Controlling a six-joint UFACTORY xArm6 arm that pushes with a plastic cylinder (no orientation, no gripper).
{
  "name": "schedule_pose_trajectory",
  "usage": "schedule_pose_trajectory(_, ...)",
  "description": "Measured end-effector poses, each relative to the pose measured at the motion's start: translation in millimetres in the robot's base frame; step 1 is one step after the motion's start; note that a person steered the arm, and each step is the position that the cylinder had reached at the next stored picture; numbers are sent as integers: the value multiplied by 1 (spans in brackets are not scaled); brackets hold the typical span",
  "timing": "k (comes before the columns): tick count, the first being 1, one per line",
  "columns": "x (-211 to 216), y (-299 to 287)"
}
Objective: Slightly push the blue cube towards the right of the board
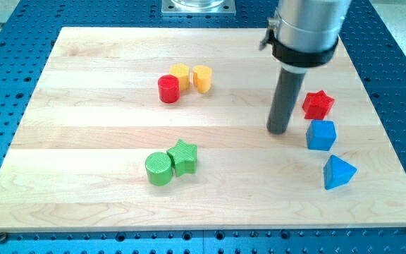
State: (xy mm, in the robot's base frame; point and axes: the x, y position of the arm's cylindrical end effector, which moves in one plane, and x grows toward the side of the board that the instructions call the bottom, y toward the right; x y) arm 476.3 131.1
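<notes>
The robot has no pincer, only a rod holding nothing; its tip stands just left of the blue cube. For a good push, a short, straight move rightward through the cube's middle seems best, avoiding the red star above.

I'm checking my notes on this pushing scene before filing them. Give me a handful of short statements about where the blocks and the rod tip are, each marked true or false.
1. My tip is to the view's left of the blue cube. True.
2. The red star-shaped block lies below the blue cube in the view. False: it lies just above it.
3. The green cylinder sits right beside the green star-shaped block. True.
4. The blue triangular block is at the view's top left of the wooden board. False: it is at the lower right.
5. The red cylinder stands apart from every block. False: two yellow blocks sit next to it.
</notes>
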Motion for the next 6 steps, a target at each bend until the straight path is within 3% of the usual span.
schedule_pose_trajectory(1, 23, 17)
schedule_pose_trajectory(4, 3, 36)
schedule_pose_trajectory(5, 15, 11)
schedule_pose_trajectory(6, 83, -45)
